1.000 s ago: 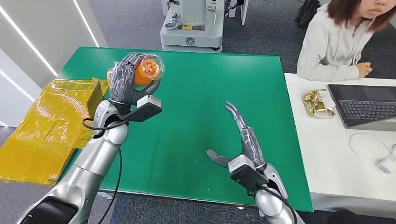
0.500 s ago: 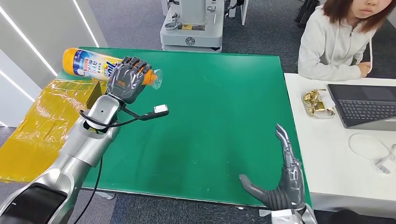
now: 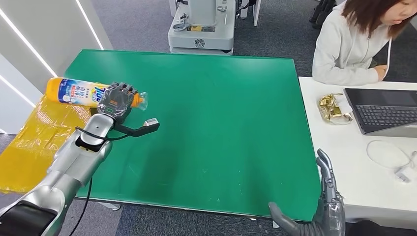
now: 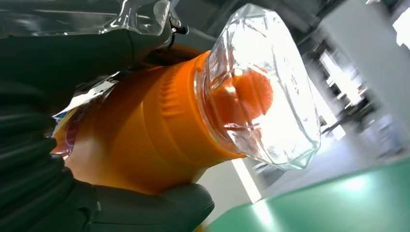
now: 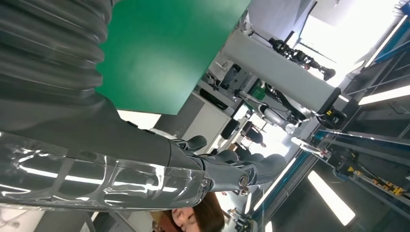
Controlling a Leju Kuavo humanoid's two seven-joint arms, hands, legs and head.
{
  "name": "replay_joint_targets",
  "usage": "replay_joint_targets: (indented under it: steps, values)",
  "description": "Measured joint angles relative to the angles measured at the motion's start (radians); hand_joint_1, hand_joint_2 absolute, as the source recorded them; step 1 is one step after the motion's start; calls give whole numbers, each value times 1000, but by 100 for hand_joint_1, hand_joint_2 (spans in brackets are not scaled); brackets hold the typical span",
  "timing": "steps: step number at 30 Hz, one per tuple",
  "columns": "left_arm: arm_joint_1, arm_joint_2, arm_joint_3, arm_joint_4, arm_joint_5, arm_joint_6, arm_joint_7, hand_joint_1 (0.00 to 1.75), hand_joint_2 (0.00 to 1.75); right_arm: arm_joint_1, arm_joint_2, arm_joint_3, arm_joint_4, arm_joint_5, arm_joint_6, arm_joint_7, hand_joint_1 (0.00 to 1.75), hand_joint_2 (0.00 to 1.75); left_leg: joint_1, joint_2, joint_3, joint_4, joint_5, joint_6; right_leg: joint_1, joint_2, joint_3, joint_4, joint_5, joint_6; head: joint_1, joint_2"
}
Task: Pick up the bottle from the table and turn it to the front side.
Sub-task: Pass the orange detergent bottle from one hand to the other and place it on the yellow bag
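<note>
- While the left robot hand [image 3: 117, 100] grips the bottle [image 3: 74, 92] around its neck end, the bottle lies roughly horizontal in the air, over the bench's [image 3: 221, 113] left edge, base pointing out past the edge toward the yellow wrapped box [image 3: 34, 142].
- Grip sits just behind the clear cap [image 4: 263, 87]; left wrist view shows fingers [image 4: 145, 212] and thumb wrapped on the orange shoulder, clear cap and orange closure sticking out free. Guess: holding near the neck leaves the label body uncovered, which suits a turn-to-front check.
- Label side faces up toward the head camera: blue-and-white panel on orange body, with printed characters. Text too small to read, brand not legible.
- My read: bottle is picked up and label looks presented; whether that counts as "front side" I can't confirm. Set-down not yet done.
- Right robot hand [image 3: 324, 206] is raised well above the near right corner of the bench, fingers extended and apart, holding nothing. Looks parked clear of the work.
- Risk, as judgement: the long body hangs well out from the grip, so it may pivot or slip on any wrist roll.
- Person in a light hoodie [image 3: 344, 49] sits at the white side table [image 3: 354, 162] with a laptop [image 3: 383, 110], well apart from the bottle.
</note>
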Motion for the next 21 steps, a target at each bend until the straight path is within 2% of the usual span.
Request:
replay_joint_targets:
  steps: [3,5,9,15,21]
  values:
    - [35,39,-1,-23,0,-50,61,175,175,13,21,-11,-12,22,23,3,0,175,0,1,0,-1,0,0,0,1,0,0,0,-1,0,0]
    - [60,55,0,-38,0,-90,70,175,175,16,37,-20,-14,31,39,1,0,175,0,0,0,-1,0,0,0,0,0,0,-1,-1,0,0]
    - [112,75,12,-48,0,-149,62,175,175,15,77,-41,-16,51,80,-6,0,175,0,1,0,-1,0,0,0,1,0,0,-1,-1,0,0]
    - [176,89,36,-56,0,-173,52,175,175,12,126,-66,-21,68,123,-8,0,175,0,0,0,-1,0,-1,0,0,0,0,-1,-1,0,0]
    - [233,86,61,-61,2,-178,8,175,175,-3,151,-86,-21,75,168,-18,0,175,0,0,0,-1,0,-1,0,0,0,0,-1,-1,0,0]
